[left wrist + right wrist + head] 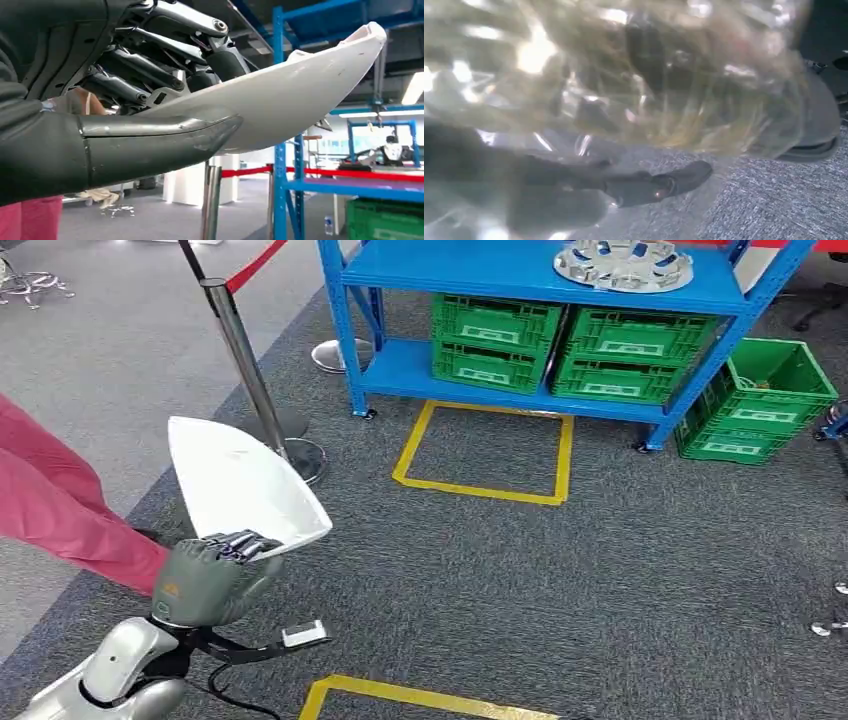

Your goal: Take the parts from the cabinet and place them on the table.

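Your left hand (212, 575) held the white panel (240, 483) at its near edge, dark fingers (240, 545) curled over the rim and the thumb (150, 142) pressed against its underside. The panel pointed up and away over the grey carpet (560, 590). Your right hand (634, 187) appeared behind a clear, glossy part (624, 75) that blurred the picture; I could not tell whether it gripped that part. A person's red trouser leg (60, 505) stood just left of your left arm. Yellow tape (485, 452) marked a square on the carpet before the blue cabinet (540, 300). A silver wheel cover (623, 264) lay on its upper shelf, green crates (565, 345) below, and a stanchion (245, 365) stood left.
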{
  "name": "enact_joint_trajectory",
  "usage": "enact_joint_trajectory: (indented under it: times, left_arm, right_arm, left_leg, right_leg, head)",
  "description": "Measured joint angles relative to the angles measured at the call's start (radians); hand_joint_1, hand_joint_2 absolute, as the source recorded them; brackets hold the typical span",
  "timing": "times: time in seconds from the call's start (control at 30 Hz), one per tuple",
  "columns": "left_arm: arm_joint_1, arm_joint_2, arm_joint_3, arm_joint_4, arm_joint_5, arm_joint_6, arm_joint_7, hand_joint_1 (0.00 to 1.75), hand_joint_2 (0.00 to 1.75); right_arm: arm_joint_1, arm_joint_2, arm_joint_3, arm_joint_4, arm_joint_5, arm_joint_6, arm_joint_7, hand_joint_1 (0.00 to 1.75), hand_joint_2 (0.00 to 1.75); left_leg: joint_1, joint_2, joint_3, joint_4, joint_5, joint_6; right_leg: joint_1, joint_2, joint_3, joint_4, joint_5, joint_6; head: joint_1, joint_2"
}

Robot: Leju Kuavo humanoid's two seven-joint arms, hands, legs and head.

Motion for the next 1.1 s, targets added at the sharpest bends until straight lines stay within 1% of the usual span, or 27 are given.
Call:
enact_joint_trajectory:
  times: [0.27,0.37,0.43,0.47,0.57,0.63,0.67,0.7,0.73,0.9,1.1]
  left_arm:
    - [-0.034,-0.004,0.011,-0.026,0.034,-0.008,-0.007,1.75,1.75]
    - [-0.046,-0.006,0.010,-0.027,0.022,-0.028,-0.001,1.75,1.75]
    - [-0.047,-0.006,0.010,-0.027,0.014,-0.027,0.001,1.75,1.75]
    - [-0.047,-0.006,0.010,-0.027,0.011,-0.027,0.001,1.75,1.75]
    - [-0.048,-0.006,0.010,-0.027,0.008,-0.027,0.003,1.75,1.75]
    - [-0.049,-0.007,0.010,-0.027,0.008,-0.031,0.009,1.75,1.75]
    - [-0.049,-0.007,0.010,-0.027,0.008,-0.033,0.012,1.75,1.75]
    - [-0.051,-0.008,0.009,-0.027,0.008,-0.034,0.014,1.75,1.75]
    - [-0.050,-0.008,0.009,-0.027,0.007,-0.035,0.015,1.75,1.75]
    - [-0.052,-0.010,0.004,-0.027,0.006,-0.045,0.021,1.75,1.75]
    - [-0.052,-0.011,0.003,-0.027,0.006,-0.043,0.021,1.75,1.75]
  right_arm:
    - [0.002,-0.001,0.000,-0.008,0.011,0.002,0.000,0.00,0.00]
    - [0.001,-0.002,0.001,-0.013,0.013,0.004,0.000,0.00,0.00]
    - [0.001,-0.002,0.001,-0.017,0.012,0.007,0.000,0.00,0.00]
    - [0.002,-0.002,0.001,-0.017,0.011,0.011,0.000,0.00,0.00]
    - [0.001,-0.002,0.001,-0.017,0.010,0.013,0.000,0.00,0.00]
    - [-0.001,-0.002,0.001,-0.019,0.009,0.013,0.000,0.00,0.00]
    - [-0.001,-0.002,0.001,-0.021,0.009,0.013,0.000,0.00,0.00]
    - [0.000,-0.002,0.001,-0.021,0.008,0.013,0.000,0.00,0.00]
    - [-0.001,-0.002,0.001,-0.021,0.007,0.013,0.000,0.00,0.00]
    - [0.000,-0.003,0.002,-0.032,0.013,0.008,0.000,0.00,0.00]
    - [0.000,-0.003,0.002,-0.036,0.025,-0.002,0.000,0.00,0.00]
  left_leg:
    - [0.000,0.000,-0.001,0.000,0.000,0.000]
    - [0.000,0.000,-0.001,0.000,0.001,0.001]
    - [0.000,0.000,-0.002,0.000,0.001,0.001]
    - [-0.003,0.000,-0.004,0.005,0.000,0.003]
    - [-0.005,0.000,-0.007,0.006,0.000,0.007]
    - [-0.008,0.000,-0.008,0.005,0.002,0.012]
    - [-0.003,0.000,-0.007,-0.002,0.007,0.006]
    - [-0.004,0.000,-0.009,-0.002,0.006,0.004]
    - [-0.005,0.000,-0.009,-0.002,0.006,0.004]
    - [-0.008,0.001,-0.013,-0.001,0.009,0.007]
    - [-0.008,0.001,-0.014,0.000,0.009,0.008]
  right_leg:
    - [0.000,0.001,-0.001,0.000,0.001,0.000]
    - [0.000,0.000,-0.001,0.000,0.001,0.000]
    - [0.000,0.001,-0.001,0.000,0.002,0.000]
    - [-0.003,0.000,-0.002,-0.001,0.004,0.004]
    - [-0.005,0.001,-0.005,0.000,0.005,0.007]
    - [-0.007,0.000,-0.005,-0.002,0.008,0.011]
    - [-0.003,-0.001,-0.007,0.004,-0.001,0.004]
    - [-0.004,0.000,-0.009,0.002,0.005,-0.014]
    - [-0.005,0.000,-0.009,0.001,0.006,-0.009]
    - [-0.008,0.001,-0.013,0.000,0.010,-0.001]
    - [-0.007,0.001,-0.014,0.000,0.012,0.003]
  head:
    - [0.000,0.000]
    - [0.000,0.000]
    - [0.000,0.000]
    - [0.000,0.000]
    - [0.000,0.000]
    - [0.000,0.000]
    - [0.000,0.000]
    - [0.001,0.000]
    - [-0.001,0.000]
    - [0.000,0.000]
    - [0.000,0.000]
